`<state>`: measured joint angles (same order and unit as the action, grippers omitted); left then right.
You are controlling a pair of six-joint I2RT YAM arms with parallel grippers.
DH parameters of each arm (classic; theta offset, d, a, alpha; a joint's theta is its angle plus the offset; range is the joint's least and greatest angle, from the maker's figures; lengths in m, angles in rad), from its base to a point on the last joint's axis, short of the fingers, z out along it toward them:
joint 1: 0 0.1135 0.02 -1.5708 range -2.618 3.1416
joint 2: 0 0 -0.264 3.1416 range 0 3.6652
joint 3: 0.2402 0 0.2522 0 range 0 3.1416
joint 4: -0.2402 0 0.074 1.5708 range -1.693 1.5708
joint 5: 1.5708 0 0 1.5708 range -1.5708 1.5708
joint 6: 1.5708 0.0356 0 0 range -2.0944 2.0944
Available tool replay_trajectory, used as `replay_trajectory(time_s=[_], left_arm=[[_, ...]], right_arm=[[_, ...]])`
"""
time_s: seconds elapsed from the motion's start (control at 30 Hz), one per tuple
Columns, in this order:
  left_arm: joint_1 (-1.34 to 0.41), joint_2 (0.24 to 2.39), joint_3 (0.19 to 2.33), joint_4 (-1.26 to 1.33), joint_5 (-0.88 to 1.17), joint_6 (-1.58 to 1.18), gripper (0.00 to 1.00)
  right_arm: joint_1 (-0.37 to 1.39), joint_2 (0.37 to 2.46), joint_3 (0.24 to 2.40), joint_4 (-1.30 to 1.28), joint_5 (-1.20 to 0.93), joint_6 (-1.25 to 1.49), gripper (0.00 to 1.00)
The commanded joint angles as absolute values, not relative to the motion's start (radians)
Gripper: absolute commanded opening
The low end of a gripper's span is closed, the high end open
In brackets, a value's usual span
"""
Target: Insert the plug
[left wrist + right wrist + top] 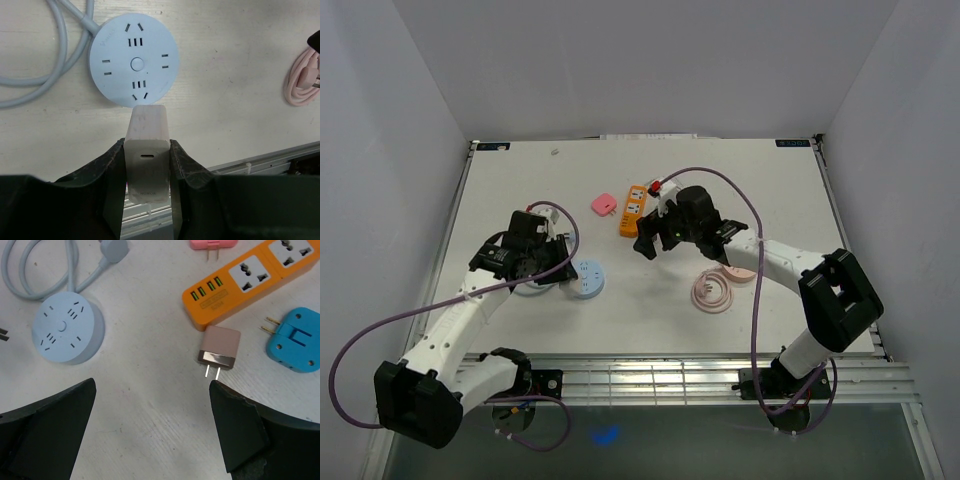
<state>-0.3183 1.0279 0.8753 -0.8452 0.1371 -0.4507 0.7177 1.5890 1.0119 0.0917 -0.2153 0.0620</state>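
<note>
Left gripper point(146, 150) pinching white plug point(146, 127) by flat sides, just short of round socket hub point(135, 57) on worktop point(240, 125). Plug probably light, rigid, slick-shelled; mid-body side grip suits. Right gripper point(152, 387) spread wide over tan adapter point(220, 347).

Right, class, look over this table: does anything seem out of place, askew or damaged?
Nothing looks damaged or spilled. A tan charger lies flat, unplugged, beside the orange power strip, a blue adapter next to it. The left end effector grips a white charger.
</note>
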Motion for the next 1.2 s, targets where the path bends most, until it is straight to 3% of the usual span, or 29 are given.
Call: replay_trajectory(time_s=[0.0, 0.6, 1.17], left_arm=[[-0.327, 1.040, 0.870, -0.762, 0.196, -0.439, 0.00], [-0.331, 1.221, 0.902, -0.750, 0.118, -0.454, 0.00], [-0.341, 1.249, 0.916, -0.733, 0.097, -0.456, 0.00]], right_arm=[[0.680, 1.566, 1.028, 0.083, -0.230, 0.107, 1.00], [0.606, 1.470, 0.916, 0.100, -0.207, 0.166, 1.00], [0.604, 1.477, 0.893, 0.126, -0.244, 0.176, 1.00]])
